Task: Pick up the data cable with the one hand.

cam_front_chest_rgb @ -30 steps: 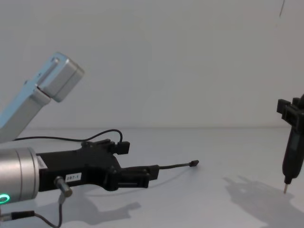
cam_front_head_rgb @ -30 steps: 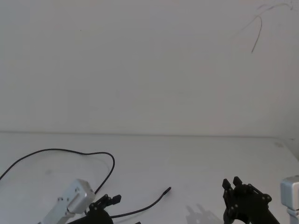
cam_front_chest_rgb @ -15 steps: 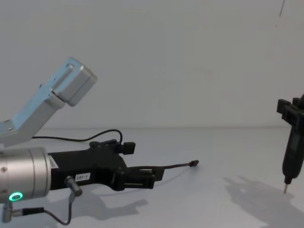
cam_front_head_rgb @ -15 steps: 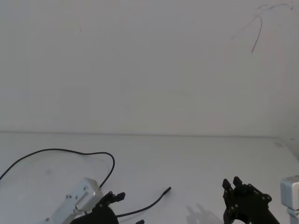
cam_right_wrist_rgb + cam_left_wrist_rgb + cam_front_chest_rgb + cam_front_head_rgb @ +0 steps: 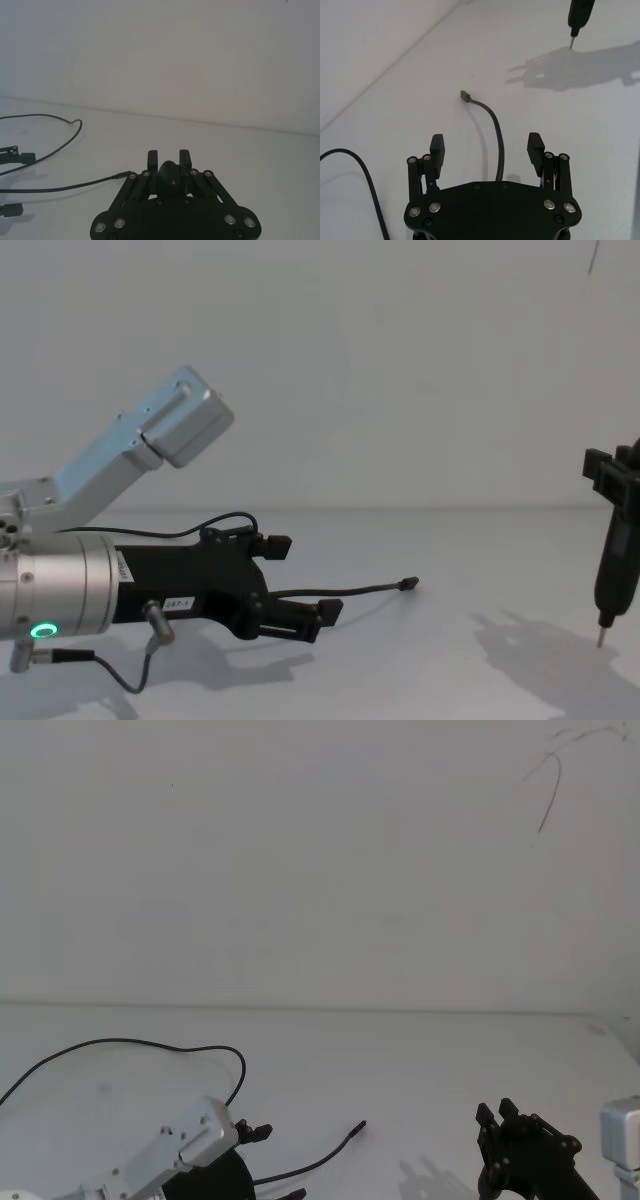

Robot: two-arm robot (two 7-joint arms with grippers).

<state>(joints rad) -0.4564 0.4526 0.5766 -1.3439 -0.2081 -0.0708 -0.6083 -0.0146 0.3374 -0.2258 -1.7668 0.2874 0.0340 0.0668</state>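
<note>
place: lab test bench | evidence: bare white table (image 5: 420, 1050), blank white wall (image 5: 300, 870)

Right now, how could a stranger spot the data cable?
On the white table, left of the right pincer's pen-like tool, find the open left pincer. The data cable is the long dark cord between its fingers, ending in a small black plug, unlike the wrist's short grey wire.

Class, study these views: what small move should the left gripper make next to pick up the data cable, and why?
Probably close the left gripper. Its fingers are open, and the data cable, lying on the table, runs between them, so closing should pinch it. The right gripper is parked at the right, holding a pen-like tool.
</note>
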